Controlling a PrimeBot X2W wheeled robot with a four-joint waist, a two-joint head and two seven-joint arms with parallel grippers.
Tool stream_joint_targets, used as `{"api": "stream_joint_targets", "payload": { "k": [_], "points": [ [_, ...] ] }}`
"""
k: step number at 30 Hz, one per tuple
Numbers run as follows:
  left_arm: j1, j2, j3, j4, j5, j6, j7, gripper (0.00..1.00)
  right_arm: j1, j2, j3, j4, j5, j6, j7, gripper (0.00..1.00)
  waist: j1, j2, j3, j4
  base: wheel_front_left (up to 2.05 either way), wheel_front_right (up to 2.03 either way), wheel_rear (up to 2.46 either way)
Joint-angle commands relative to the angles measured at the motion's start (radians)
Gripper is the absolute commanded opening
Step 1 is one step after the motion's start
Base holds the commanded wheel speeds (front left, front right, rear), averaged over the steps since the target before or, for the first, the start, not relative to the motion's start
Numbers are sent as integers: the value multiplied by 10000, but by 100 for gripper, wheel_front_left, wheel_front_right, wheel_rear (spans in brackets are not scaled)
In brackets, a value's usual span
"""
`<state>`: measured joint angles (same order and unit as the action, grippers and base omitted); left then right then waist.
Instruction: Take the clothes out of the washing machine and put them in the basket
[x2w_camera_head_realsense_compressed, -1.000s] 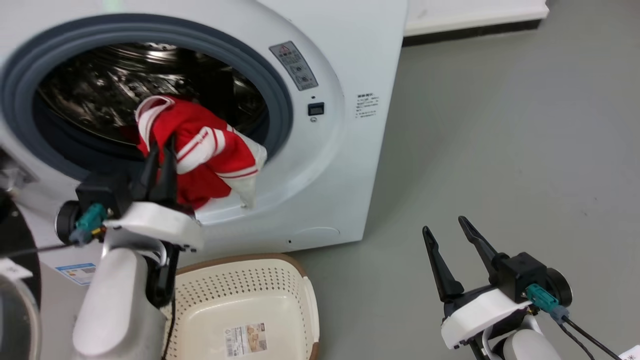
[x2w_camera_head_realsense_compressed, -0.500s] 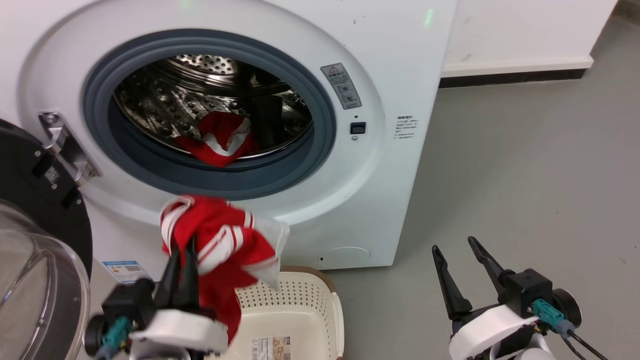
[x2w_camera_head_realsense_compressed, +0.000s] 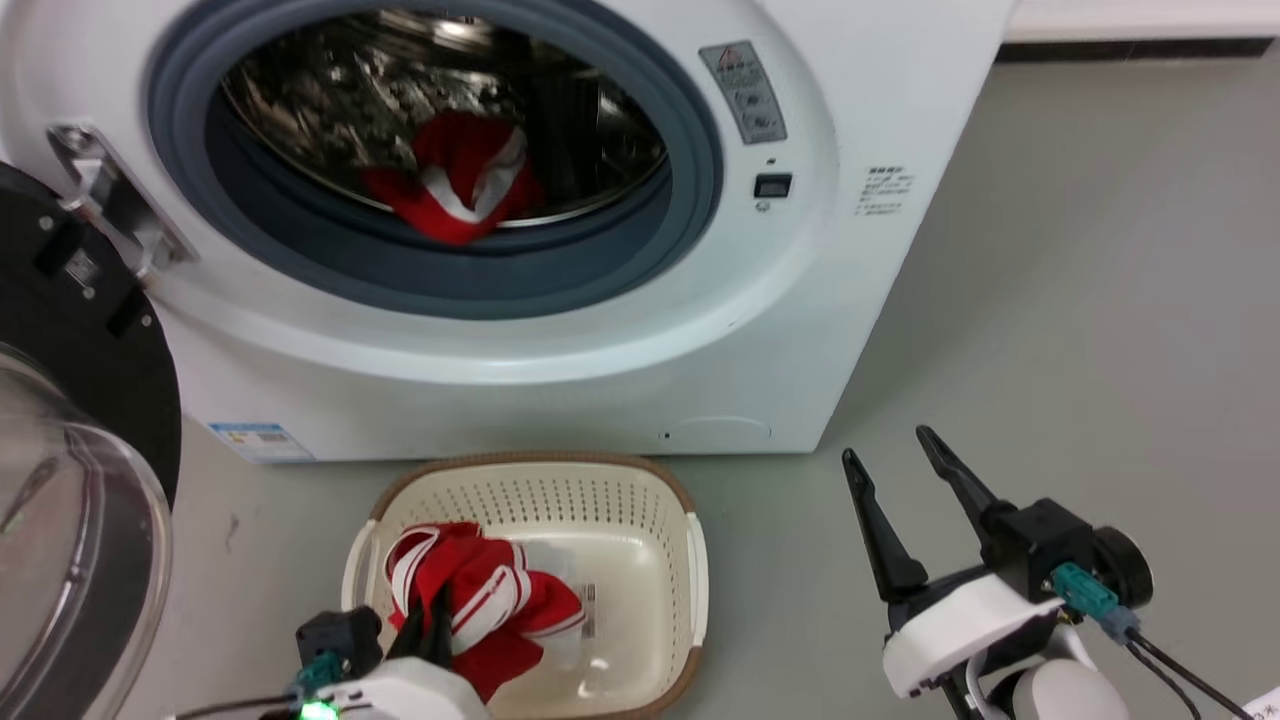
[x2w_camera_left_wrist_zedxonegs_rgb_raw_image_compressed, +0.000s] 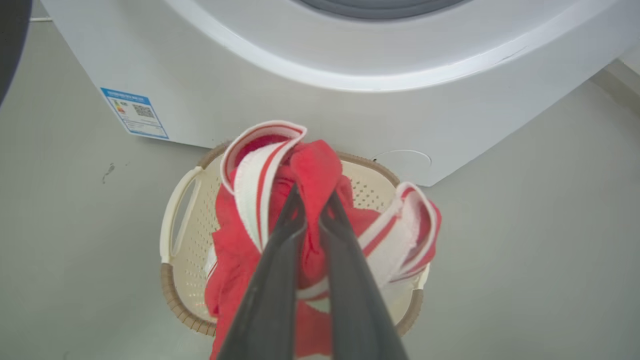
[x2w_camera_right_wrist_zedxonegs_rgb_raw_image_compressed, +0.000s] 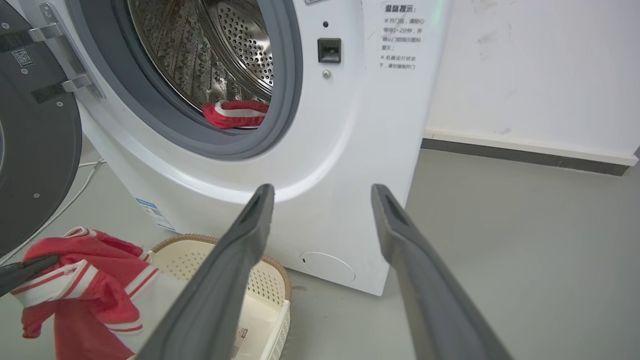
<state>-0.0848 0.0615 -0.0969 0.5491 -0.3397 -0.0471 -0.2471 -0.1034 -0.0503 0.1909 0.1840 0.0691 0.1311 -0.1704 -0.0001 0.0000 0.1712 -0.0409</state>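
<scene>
The red garment (x2w_camera_left_wrist_zedxonegs_rgb_raw_image_compressed: 310, 170) that you carry now hangs over the basket (x2w_camera_head_realsense_compressed: 690, 520), on its left half. One second ago it was at the mouth of the washing machine (x2w_camera_head_realsense_compressed: 800, 300), and half a second ago it hung in front of the machine, just above the basket's rim. The head camera has also shifted between these pictures, but the garment has really gone down, because it now lies inside the outline of the rim. I cannot tell if its lower folds already touch the base of the basket; the cloth itself hides this.

The left gripper (x2w_camera_left_wrist_zedxonegs_rgb_raw_image_compressed: 312, 200) is closed on the garment. Its two fingers are almost together, and a fold of red cloth with white stripe trim is pinched between them near the tips. So the garment is brought to the right place but not yet given up. In my judgement you only need to open this gripper and lift it away, and you should watch that the cloth does not catch on a finger.

A second red garment (x2w_camera_head_realsense_compressed: 460, 180) lies at the bottom front of the drum (x2w_camera_head_realsense_compressed: 330, 100), just behind the grey ring. The task is therefore about half done, and one more reach into the machine will be needed.

The right gripper (x2w_camera_head_realsense_compressed: 888, 445) holds nothing. Its fingers are wide apart over the floor (x2w_camera_head_realsense_compressed: 1050, 300), well away from the basket, and it looks the same as in both earlier pictures. The glass door (x2w_camera_head_realsense_compressed: 80, 400) stands open on your left side.
</scene>
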Motion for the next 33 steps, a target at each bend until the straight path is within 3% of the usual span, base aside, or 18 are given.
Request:
{"api": "stream_joint_targets", "payload": {
  "k": [1,17,26,27,29,30,33],
  "points": [
    [-607,10,-11,584,-51,-94,-105,0,-283,2,49,-106,-69,-7,-15,100,1,0,758,34,0,0,0],
    [-4579,497,532,5881,-330,-169,-199,0,-1639,4,225,-253,-132,-7,-265,100,1,0,3626,-673,0,0,0],
    [-5177,620,578,7098,-476,-9,16,0,-1880,4,327,-38,-6,-7,-417,100,1,0,3945,-868,0,0,0],
    [-5148,609,598,7144,-523,-19,23,8,-1882,4,342,32,16,-7,-457,100,1,0,3859,-889,0,0,0],
    [-5009,591,600,7235,-561,-6,46,50,-1861,4,331,152,89,-7,-525,100,1,0,3609,-916,0,0,0],
    [-4922,585,606,7266,-600,-25,28,100,-1827,4,340,215,113,-7,-530,100,1,0,3450,-926,0,0,0],
    [-4593,542,762,7315,-781,-94,-52,100,-1666,4,385,452,195,-7,-610,100,1,0,2784,-937,0,0,0]
  ]
}}
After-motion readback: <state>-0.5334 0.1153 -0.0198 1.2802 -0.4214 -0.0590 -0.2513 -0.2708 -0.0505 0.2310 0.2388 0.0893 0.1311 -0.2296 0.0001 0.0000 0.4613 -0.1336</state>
